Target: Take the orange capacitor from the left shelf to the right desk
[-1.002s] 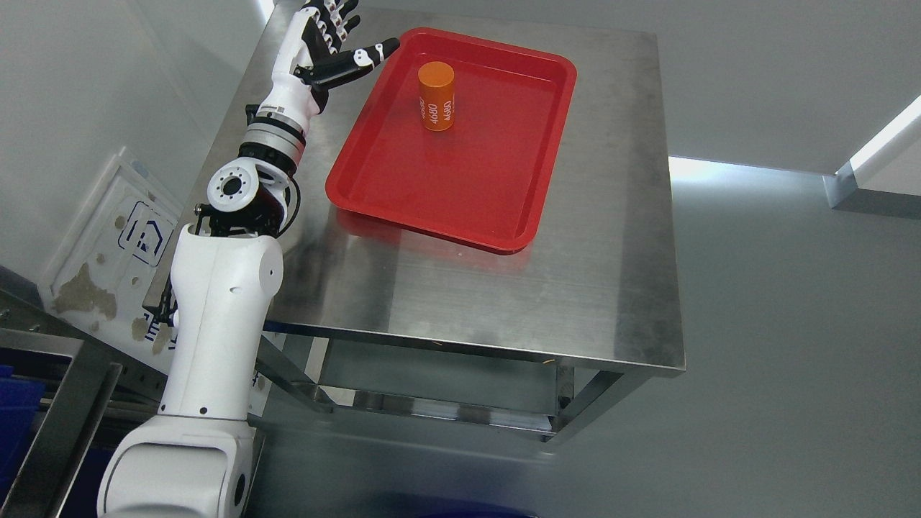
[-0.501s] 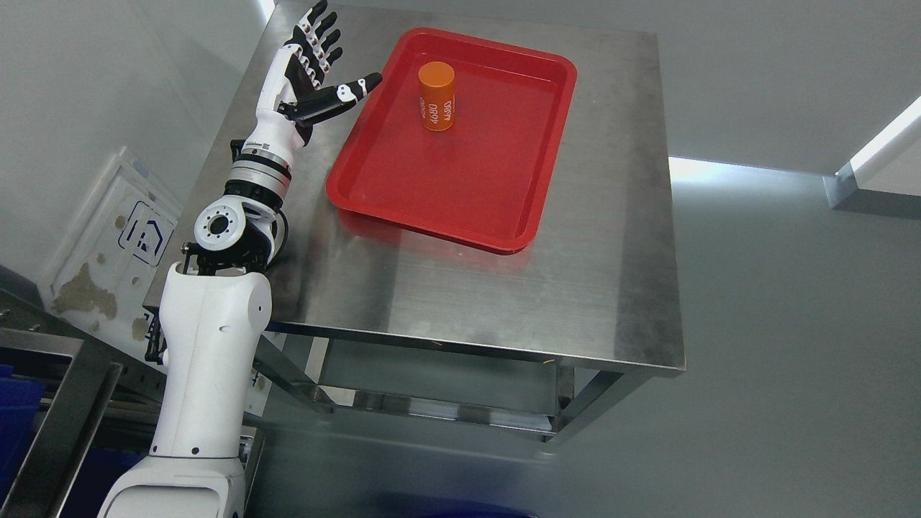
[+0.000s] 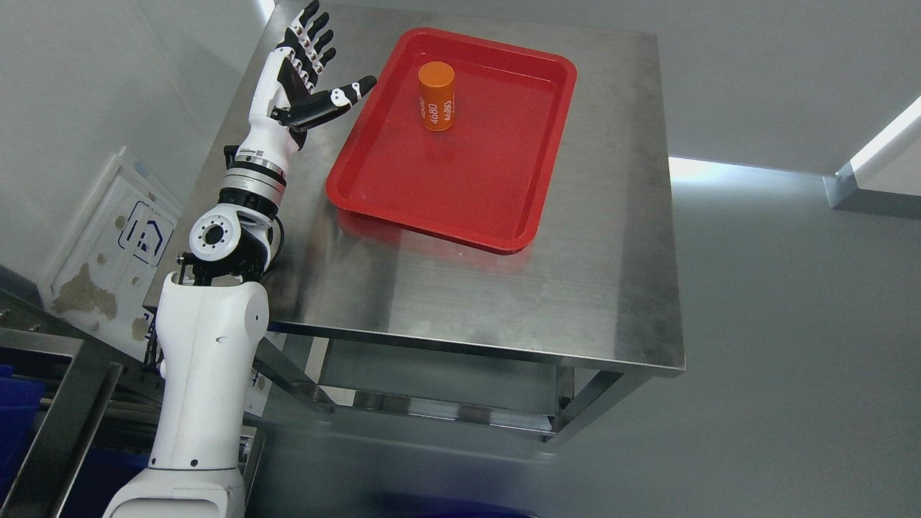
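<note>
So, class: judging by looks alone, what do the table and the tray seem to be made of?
Table: likely stainless steel, brushed finish, shown by its grey sheen, fine streaks and blurred red reflection. Tray: probably moulded plastic, glossy uniform red with rounded corners and soft highlights, though coated metal can't be ruled out.

We are looking down on a stainless steel table standing on a smooth grey floor. A pale wall is rising at left, a white panel is leaning against it, and a bright strip of light is glaring at right.
</note>
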Controlling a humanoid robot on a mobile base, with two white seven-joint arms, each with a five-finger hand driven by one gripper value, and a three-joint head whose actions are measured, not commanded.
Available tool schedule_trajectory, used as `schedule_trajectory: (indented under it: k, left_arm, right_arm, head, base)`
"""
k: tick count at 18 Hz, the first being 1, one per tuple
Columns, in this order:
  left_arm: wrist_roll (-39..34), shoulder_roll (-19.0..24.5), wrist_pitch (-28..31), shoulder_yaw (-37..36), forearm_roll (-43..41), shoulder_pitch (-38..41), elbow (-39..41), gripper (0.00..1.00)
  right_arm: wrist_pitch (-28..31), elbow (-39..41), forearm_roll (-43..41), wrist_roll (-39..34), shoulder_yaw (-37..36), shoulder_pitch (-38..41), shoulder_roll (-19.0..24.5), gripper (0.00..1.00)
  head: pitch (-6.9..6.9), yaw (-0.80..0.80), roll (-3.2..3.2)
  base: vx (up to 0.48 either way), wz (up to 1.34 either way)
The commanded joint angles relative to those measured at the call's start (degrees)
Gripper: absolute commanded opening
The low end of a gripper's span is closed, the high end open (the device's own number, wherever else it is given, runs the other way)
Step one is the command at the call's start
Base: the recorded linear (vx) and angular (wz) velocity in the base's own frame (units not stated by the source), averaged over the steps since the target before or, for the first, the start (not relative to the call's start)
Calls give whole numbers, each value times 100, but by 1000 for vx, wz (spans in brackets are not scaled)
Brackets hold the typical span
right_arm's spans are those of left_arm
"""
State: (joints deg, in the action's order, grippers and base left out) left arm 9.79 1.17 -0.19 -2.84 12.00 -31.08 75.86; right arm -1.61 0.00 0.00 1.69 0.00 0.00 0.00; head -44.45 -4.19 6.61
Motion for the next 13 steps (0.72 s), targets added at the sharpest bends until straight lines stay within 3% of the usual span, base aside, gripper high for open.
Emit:
schedule_trajectory:
  k: [1,13]
  left_arm:
    - [-4,41,1,38,-31,93,166,100]
    - [-4,77,10,460,-40,278,166,100]
  right_arm:
    - [21,100,26,-2,-70,114,-100,100]
    - [21,100,26,-2,-70,114,-100,100]
  head:
    - [0,0,0]
    - [0,0,0]
  base:
    - [0,0]
    - [-2,-8]
